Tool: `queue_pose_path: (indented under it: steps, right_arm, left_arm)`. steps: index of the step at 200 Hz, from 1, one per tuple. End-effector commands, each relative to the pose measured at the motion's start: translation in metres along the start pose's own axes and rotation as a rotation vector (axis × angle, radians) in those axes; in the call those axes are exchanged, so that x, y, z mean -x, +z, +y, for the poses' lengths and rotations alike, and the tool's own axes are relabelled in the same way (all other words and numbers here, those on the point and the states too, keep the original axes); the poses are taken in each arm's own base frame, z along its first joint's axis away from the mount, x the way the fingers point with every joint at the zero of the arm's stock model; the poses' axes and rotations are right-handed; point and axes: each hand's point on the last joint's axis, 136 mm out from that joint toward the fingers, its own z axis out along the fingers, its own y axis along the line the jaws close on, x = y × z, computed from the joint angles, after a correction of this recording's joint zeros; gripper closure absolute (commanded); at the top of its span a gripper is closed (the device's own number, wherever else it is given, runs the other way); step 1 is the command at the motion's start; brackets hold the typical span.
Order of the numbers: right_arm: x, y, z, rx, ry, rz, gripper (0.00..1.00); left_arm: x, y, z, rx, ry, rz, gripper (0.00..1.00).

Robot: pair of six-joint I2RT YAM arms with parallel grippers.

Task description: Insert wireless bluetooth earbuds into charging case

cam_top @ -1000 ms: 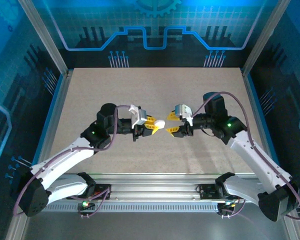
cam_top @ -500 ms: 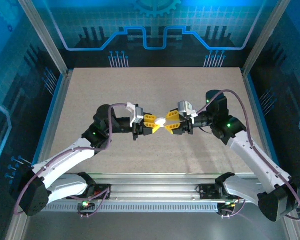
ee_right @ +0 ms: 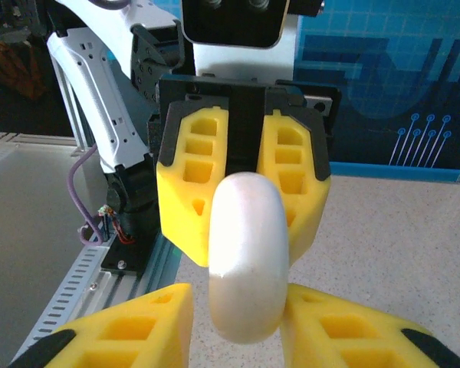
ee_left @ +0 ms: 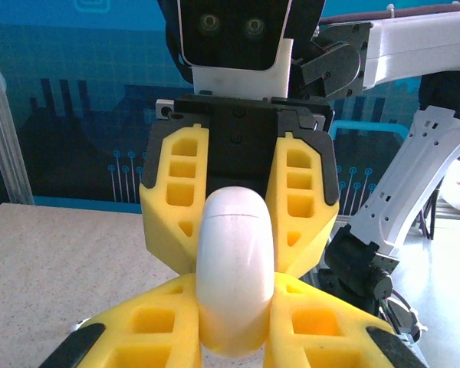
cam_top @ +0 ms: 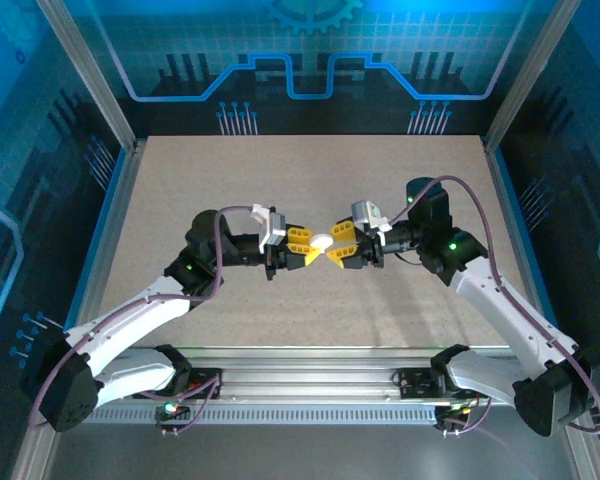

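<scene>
"Counting from the near edge, what did you have?"

"One metal rail with two arm bases bolted to it. The left arm and the right arm both reached inward over the table."

"And where they met?"

"Two claws faced each other nose to nose above the middle of the table. There were four yellow fingers in all, and one white pebble-shaped case sat between them, held off the surface."

"Which one had it?"

"Only the left did. The left gripper was clamped tight on one end, with a finger on each side. The right gripper was still open around the other end from the opposite direction. The two pairs of fingertips sat just beside each other."

"Was anything inside the case?"

"I could not tell. It looked smooth and rounded, standing on edge between the fingers."

"And farther back?"

"Speckled tabletop, then one blue printed back panel."
</scene>
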Motion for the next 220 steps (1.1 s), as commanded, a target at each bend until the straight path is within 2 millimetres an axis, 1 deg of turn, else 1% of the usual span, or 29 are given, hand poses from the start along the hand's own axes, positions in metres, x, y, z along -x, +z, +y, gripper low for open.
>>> queue_pose_path:
  steps: [1,23,37,54,66,81,90,106,116,135,145,161,195,220]
  right_arm:
    - [0.017,0.000,0.006,0.029,-0.035,-0.031,0.63]
    - [0.019,0.000,0.006,0.027,-0.041,-0.032,0.64]
    - [0.020,0.000,0.006,0.027,-0.039,-0.030,0.69]
    - [0.020,0.000,0.006,0.027,-0.039,-0.027,0.78]
    - [0.020,0.001,0.006,0.025,-0.040,-0.021,0.81]
    - [0.019,0.000,0.007,0.021,-0.044,-0.002,0.84]
    - [0.017,-0.002,0.009,0.017,-0.046,0.019,0.85]
    - [0.009,-0.006,0.010,-0.006,-0.049,0.082,0.85]
    - [0.003,-0.009,0.010,-0.027,-0.051,0.135,0.86]
    - [-0.013,-0.015,0.009,-0.073,-0.055,0.270,0.87]
    - [-0.022,-0.017,0.008,-0.085,-0.059,0.343,0.87]
    - [-0.031,-0.018,0.009,-0.092,-0.071,0.413,0.87]
    - [-0.036,-0.014,0.012,-0.083,-0.125,0.469,0.87]
    - [-0.041,-0.005,0.017,-0.055,-0.158,0.504,0.87]
  left_arm:
    - [0.000,0.001,-0.005,-0.032,0.008,-0.009,0.90]
    - [-0.003,0.001,-0.005,-0.029,0.005,-0.005,0.90]
    - [-0.003,0.001,-0.005,-0.030,0.005,-0.004,0.90]
    - [-0.003,0.002,-0.004,-0.028,0.003,-0.003,0.90]
    - [-0.005,0.002,-0.004,-0.030,0.001,0.001,0.89]
    - [-0.007,0.003,-0.002,-0.025,-0.003,0.015,0.83]
    - [-0.009,0.002,-0.002,-0.021,-0.004,0.031,0.76]
    - [-0.013,0.000,-0.002,-0.008,0.011,0.071,0.62]
    - [-0.017,-0.003,-0.002,0.006,0.035,0.106,0.58]
    - [-0.033,-0.010,-0.003,0.031,0.078,0.224,0.51]
    - [-0.040,-0.014,-0.005,0.038,0.102,0.269,0.48]
    - [-0.046,-0.020,-0.007,0.043,0.122,0.305,0.44]
    - [-0.054,-0.023,-0.009,0.042,0.128,0.348,0.40]
    - [-0.057,-0.021,-0.010,0.031,0.128,0.350,0.40]
